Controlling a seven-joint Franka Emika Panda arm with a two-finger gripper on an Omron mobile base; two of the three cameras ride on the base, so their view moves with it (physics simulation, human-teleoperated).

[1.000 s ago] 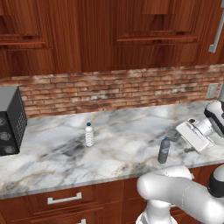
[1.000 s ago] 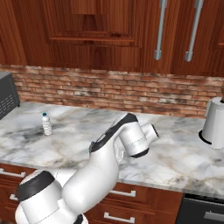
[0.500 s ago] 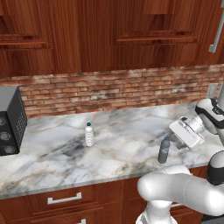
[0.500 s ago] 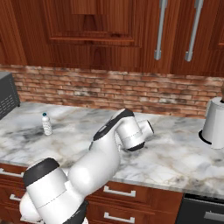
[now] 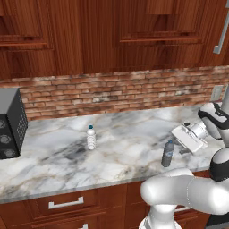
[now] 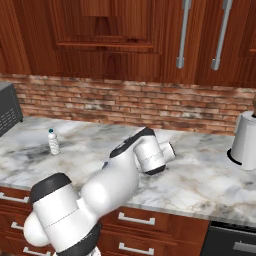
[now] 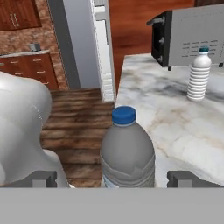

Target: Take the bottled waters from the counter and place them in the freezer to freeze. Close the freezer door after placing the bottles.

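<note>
We are seeing the marble counter (image 5: 58,156) lying mostly bare, leaving a wide open stretch between the clear bottle (image 5: 91,137) and the grey bottle (image 5: 167,153). The grey bottle is standing upright near the front edge, directly in front of the open gripper (image 7: 112,179), just ahead of its fingertips (image 7: 181,178). A black-fronted appliance (image 5: 10,123) is blocking the counter's left end. A pale canister (image 6: 246,141) is occupying the far right.
</note>
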